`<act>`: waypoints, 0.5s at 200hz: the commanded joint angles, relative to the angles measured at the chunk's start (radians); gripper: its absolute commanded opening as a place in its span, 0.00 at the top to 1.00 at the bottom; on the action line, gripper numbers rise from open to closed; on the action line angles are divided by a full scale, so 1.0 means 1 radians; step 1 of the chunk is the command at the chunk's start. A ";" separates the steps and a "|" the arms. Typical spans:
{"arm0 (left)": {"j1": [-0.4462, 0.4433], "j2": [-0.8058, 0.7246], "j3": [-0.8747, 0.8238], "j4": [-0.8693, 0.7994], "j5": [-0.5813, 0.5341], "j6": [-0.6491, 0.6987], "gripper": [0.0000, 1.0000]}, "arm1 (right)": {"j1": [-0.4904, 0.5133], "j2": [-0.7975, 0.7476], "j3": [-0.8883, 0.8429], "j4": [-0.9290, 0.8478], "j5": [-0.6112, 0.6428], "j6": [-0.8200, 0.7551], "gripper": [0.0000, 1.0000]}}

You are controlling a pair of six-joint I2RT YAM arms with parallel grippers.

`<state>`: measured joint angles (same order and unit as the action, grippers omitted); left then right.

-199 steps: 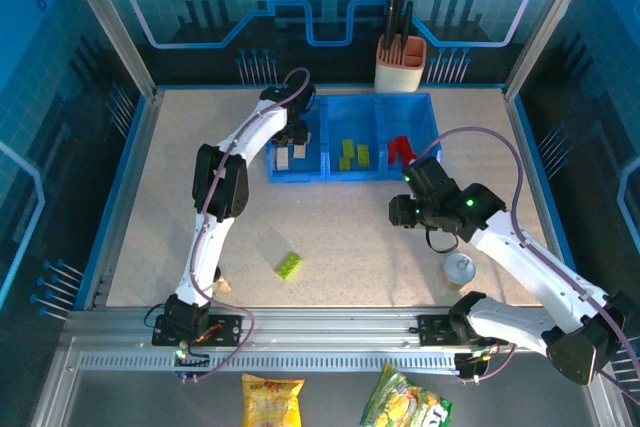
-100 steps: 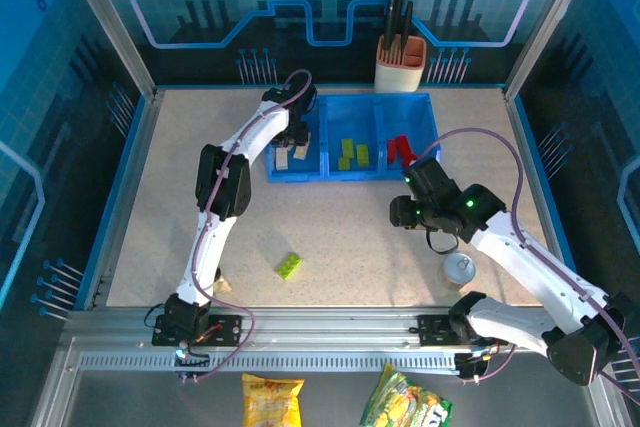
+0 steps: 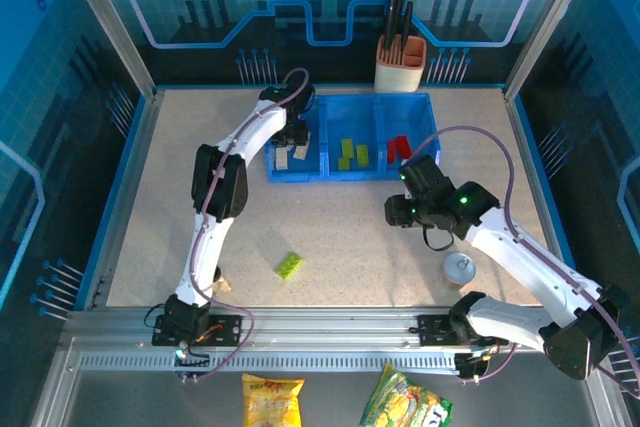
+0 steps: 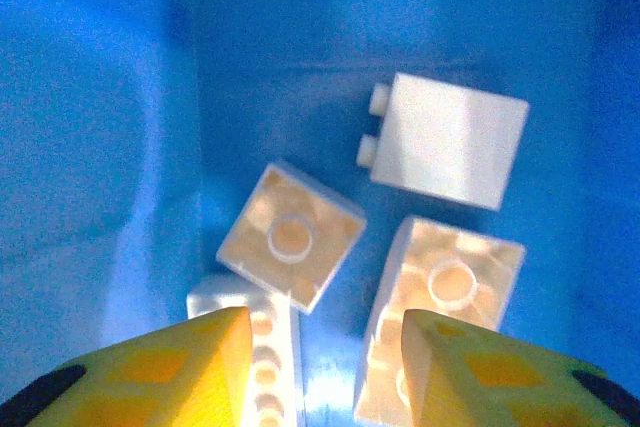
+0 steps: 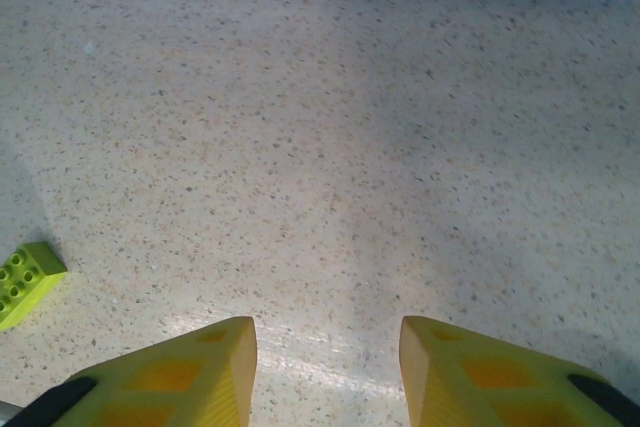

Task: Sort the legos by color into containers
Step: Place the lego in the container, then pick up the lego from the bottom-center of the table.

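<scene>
The blue tray holds the containers. Its left one has several cream-white legos, its middle one has green legos, and its right one has red legos. My left gripper hangs low over the left container. In the left wrist view this gripper is open, with white bricks lying on the floor below and nothing held. A lone lime green lego lies on the table. My right gripper is open over bare table, with the green lego at its far left.
A round silver can sits beside the right arm. A beige utensil holder stands behind the tray. Two snack bags lie below the table's front rail.
My left gripper's jaws have parted a little over the left container. The right gripper has drifted slightly left. The green lego on the table has not moved.
</scene>
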<state>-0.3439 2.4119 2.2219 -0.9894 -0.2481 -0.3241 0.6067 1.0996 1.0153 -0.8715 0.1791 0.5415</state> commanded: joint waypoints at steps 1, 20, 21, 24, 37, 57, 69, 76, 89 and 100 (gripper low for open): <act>0.007 -0.111 -0.035 0.010 0.062 -0.033 0.55 | 0.004 0.011 -0.041 0.109 -0.054 -0.166 0.56; 0.005 -0.150 -0.072 0.018 0.088 -0.041 0.55 | 0.007 0.013 -0.085 0.205 -0.108 -0.272 0.55; 0.005 -0.151 -0.073 0.020 0.089 -0.041 0.56 | 0.008 0.013 -0.087 0.210 -0.111 -0.276 0.54; 0.004 -0.157 -0.079 0.021 0.091 -0.041 0.55 | 0.008 0.013 -0.093 0.224 -0.119 -0.289 0.54; 0.002 -0.182 -0.104 0.025 0.106 -0.044 0.55 | 0.017 0.016 -0.125 0.286 -0.150 -0.340 0.53; -0.001 -0.227 -0.156 0.049 0.127 -0.048 0.55 | 0.041 0.024 -0.196 0.395 -0.195 -0.406 0.52; -0.003 -0.254 -0.188 0.064 0.139 -0.050 0.55 | 0.070 0.030 -0.234 0.463 -0.202 -0.439 0.52; -0.003 -0.269 -0.203 0.071 0.148 -0.052 0.55 | 0.093 0.032 -0.256 0.504 -0.199 -0.457 0.52; -0.003 -0.294 -0.235 0.085 0.162 -0.052 0.55 | 0.135 0.039 -0.298 0.580 -0.195 -0.484 0.52; -0.003 -0.318 -0.260 0.097 0.171 -0.051 0.55 | 0.174 0.044 -0.330 0.643 -0.194 -0.512 0.52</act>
<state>-0.3443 2.1727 2.0109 -0.9253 -0.1287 -0.3641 0.7105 1.1328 0.7429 -0.4305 0.0158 0.1390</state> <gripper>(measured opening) 0.446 0.479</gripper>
